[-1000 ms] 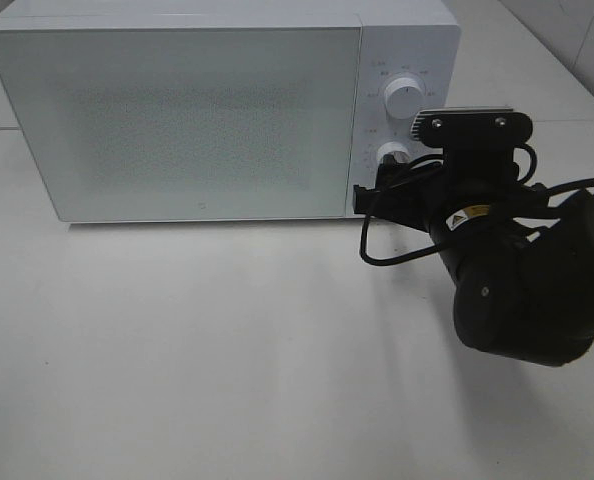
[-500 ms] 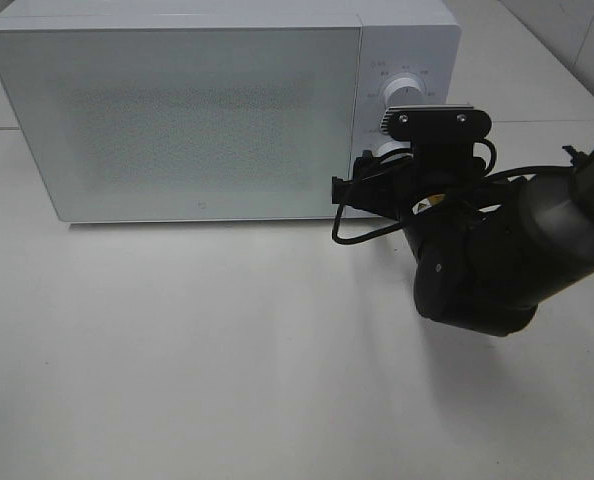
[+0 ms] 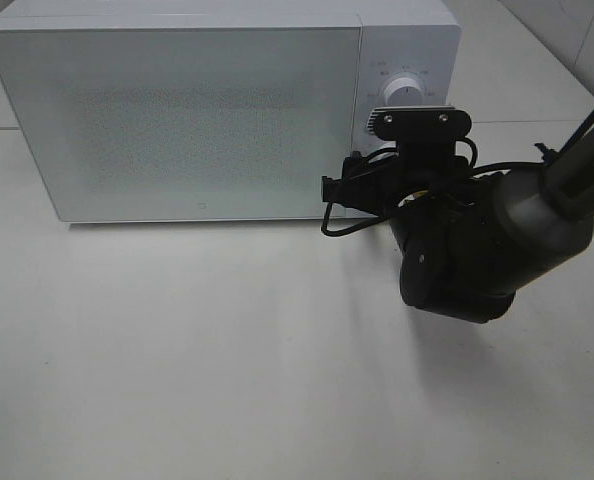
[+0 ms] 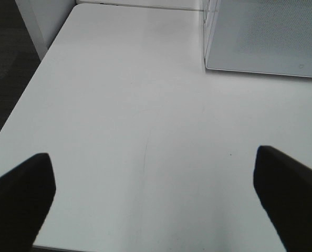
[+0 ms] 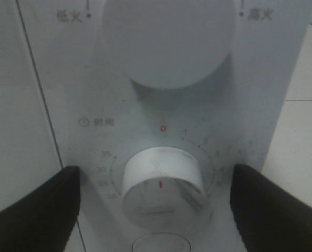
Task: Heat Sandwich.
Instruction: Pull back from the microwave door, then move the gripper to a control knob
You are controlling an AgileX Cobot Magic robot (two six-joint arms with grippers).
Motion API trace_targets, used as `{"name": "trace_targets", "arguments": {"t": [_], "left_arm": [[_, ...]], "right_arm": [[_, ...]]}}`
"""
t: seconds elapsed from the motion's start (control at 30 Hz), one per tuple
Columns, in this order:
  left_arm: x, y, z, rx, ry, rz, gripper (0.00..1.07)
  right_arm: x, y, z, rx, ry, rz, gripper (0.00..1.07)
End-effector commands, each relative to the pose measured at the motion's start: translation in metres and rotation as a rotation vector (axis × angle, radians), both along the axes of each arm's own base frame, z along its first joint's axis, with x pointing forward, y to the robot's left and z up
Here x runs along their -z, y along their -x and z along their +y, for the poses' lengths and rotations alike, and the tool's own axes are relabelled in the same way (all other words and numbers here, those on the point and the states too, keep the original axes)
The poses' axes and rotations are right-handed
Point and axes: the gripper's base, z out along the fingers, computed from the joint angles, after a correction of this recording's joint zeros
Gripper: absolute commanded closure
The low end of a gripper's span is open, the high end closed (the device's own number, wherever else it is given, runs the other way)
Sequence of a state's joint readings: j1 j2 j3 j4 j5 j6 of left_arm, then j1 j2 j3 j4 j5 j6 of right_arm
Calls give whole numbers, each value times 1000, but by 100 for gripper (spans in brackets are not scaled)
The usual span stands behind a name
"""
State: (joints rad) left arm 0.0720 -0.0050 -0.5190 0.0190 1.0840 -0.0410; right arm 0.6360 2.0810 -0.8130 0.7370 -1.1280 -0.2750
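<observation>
On the white table (image 3: 177, 380), far side: microwave (image 3: 177, 110), door shut, frosted glass hides the inside. No sandwich visible in any view; likely already in there, can't confirm. The right arm (image 3: 467, 250) reaches in at the control panel. Its right end effector (image 5: 158, 205) is spread wide and empty, fingers (image 5: 35, 210) either side of the timer knob (image 5: 163, 186), no contact seen. The left end effector (image 4: 156, 197) is fully open, empty, over bare table near-left of the microwave. Step, as I read it: set the timer. Next: close on that knob, turn it off 0. Power knob (image 5: 169, 37) above: 低火 left, 高火 right. Timer dial: 时间, red 0, then 35/30/25/20. Arm lettering "Pip…" cut off.
</observation>
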Motion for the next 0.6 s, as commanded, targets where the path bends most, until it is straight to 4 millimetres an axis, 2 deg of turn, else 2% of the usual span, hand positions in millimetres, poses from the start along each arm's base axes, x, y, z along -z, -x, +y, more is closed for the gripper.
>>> {"name": "trace_targets", "arguments": {"t": [0.03, 0.17, 0.27, 0.3, 0.33, 0.37, 0.43, 0.47, 0.53, 0.6], "left_arm": [[0, 2, -1, -2, 2, -28, 9], [0, 2, -1, -2, 2, -28, 9], [0, 2, -1, -2, 2, -28, 9], [0, 2, -1, -2, 2, -28, 9], [0, 2, -1, -2, 2, -28, 9], [0, 2, -1, -2, 2, -28, 9], [0, 2, -1, -2, 2, -28, 9], [0, 2, -1, -2, 2, -28, 9], [0, 2, -1, -2, 2, -28, 9], [0, 2, -1, -2, 2, -28, 9]], "right_arm": [[-4, -3, 0, 1, -12, -17, 32], [-5, -3, -1, 1, -13, -18, 39], [-6, -2, 0, -3, 4, -19, 55], [-6, -2, 0, -3, 4, -19, 55], [-6, -2, 0, -3, 7, -21, 61], [-6, -2, -1, 1, 9, -29, 72], [-7, -3, -1, 2, 9, -36, 84], [-7, -3, -1, 2, 9, -36, 84], [-7, -3, -1, 3, 10, -39, 97], [-7, -3, -1, 3, 10, -39, 100]]}}
